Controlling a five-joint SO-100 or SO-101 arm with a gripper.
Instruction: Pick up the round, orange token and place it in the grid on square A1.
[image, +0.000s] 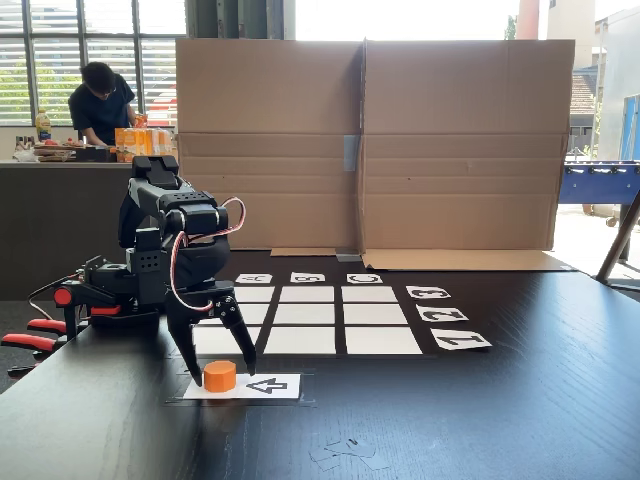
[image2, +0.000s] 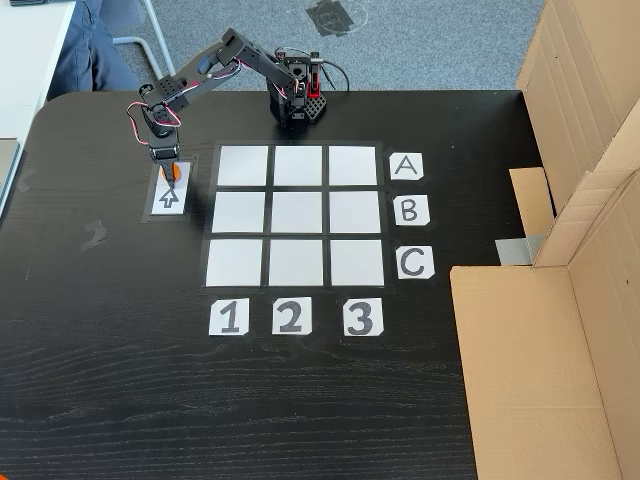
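The orange token (image: 219, 376) stands on a white card with a black arrow (image: 268, 386), just in front of the grid (image: 310, 315). My gripper (image: 220, 368) hangs over it, open, with one black finger on each side of the token and a small gap to it. From above, the token (image2: 177, 172) peeks out beside the gripper (image2: 170, 170) at the top of the arrow card (image2: 168, 197), left of the grid (image2: 296, 215). Square A1 (image2: 243, 166) is the grid's top-left cell there. In the front view square A1 (image: 212, 342) is the near-left cell, partly behind my fingers.
Label cards A, B, C (image2: 406, 212) and 1, 2, 3 (image2: 290, 317) edge the grid. A cardboard wall (image: 365, 140) closes off the far table edge. Red clamps (image: 30, 342) hold the arm's base at the left edge. A person (image: 100, 100) stands in the background.
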